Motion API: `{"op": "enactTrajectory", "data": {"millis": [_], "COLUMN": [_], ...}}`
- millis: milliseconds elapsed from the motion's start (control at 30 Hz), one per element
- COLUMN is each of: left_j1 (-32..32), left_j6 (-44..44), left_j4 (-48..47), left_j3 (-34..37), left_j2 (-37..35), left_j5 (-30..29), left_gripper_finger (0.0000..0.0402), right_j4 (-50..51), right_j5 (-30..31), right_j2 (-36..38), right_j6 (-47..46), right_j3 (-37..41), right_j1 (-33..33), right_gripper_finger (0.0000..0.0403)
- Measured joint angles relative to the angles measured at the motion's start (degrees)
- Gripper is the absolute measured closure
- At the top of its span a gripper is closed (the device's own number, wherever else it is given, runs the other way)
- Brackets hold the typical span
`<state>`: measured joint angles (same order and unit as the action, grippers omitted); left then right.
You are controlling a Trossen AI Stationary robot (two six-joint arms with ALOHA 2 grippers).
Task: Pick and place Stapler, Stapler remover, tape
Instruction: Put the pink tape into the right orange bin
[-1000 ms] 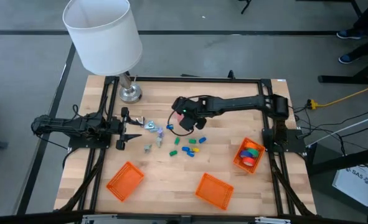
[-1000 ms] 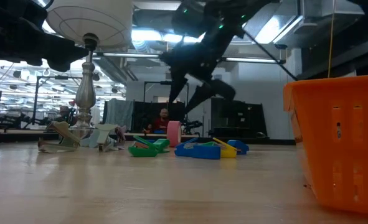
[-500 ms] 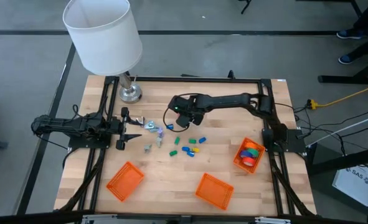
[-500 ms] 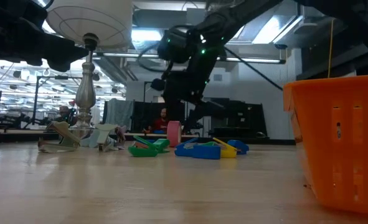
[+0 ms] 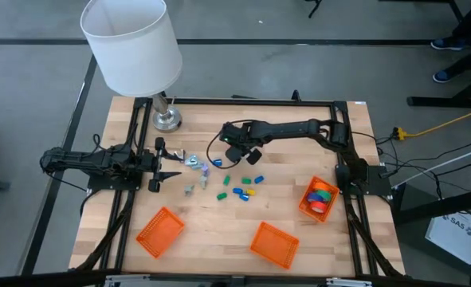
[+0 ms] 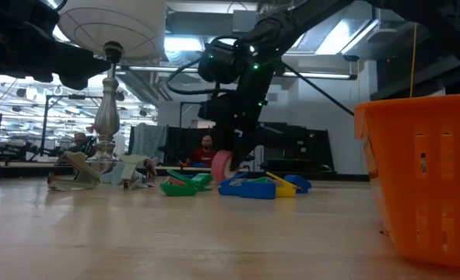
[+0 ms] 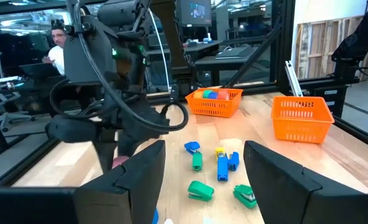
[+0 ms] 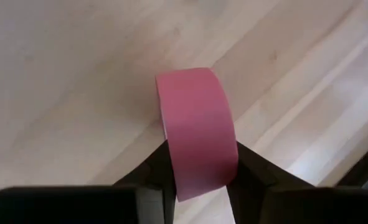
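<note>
Right gripper (image 8: 199, 180) pinches one pink tape roll (image 8: 196, 127); left gripper (image 7: 202, 168) spread; three baskets (image 5: 159, 232).

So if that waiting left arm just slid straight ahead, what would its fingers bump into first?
Probably the right arm's gripper, closed on the pink tape roll just ahead of the open left gripper; depth is hard to judge.

A pink tape roll (image 8: 196, 127) is showing plain and unpatterned against the pale, streaky wood grain of the table (image 5: 211, 231). The right gripper (image 8: 199, 171) is showing black fingers. Three baskets are glowing orange (image 5: 160, 232) (image 5: 274, 242) (image 5: 318, 198), the last one holding red, green and blue pieces. Blue, green and yellow staplers (image 5: 243, 185) are dotting the wood. The lampshade (image 5: 130, 41) is looking white above a silver lamp base (image 5: 167, 119).
</note>
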<state>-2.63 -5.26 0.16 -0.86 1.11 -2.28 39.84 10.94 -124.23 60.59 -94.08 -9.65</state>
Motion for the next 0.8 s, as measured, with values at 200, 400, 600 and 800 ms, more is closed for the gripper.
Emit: {"op": "enactTrajectory", "data": {"millis": [200,400,600,800], "left_j1": [0.0,0.0,0.0,0.0], "left_j6": [0.0,0.0,0.0,0.0], "left_j4": [0.0,0.0,0.0,0.0], "left_j3": [0.0,0.0,0.0,0.0], "left_j2": [0.0,0.0,0.0,0.0], "left_j5": [0.0,0.0,0.0,0.0], "left_gripper_finger": [0.0185,0.0185,0.0187,0.0185], "right_j4": [6.6,9.6,10.5,15.9], "right_j5": [-4.6,-9.1,-9.2,-9.5], "right_j2": [4.6,12.8,23.3,35.7], "right_j6": [-13.2,-26.5,-44.0,-62.9], "right_j3": [0.1,4.5,12.7,21.9], "right_j1": [0.5,3.5,7.6,14.5], "right_gripper_finger": [0.03,0.03,0.03,0.03]}}
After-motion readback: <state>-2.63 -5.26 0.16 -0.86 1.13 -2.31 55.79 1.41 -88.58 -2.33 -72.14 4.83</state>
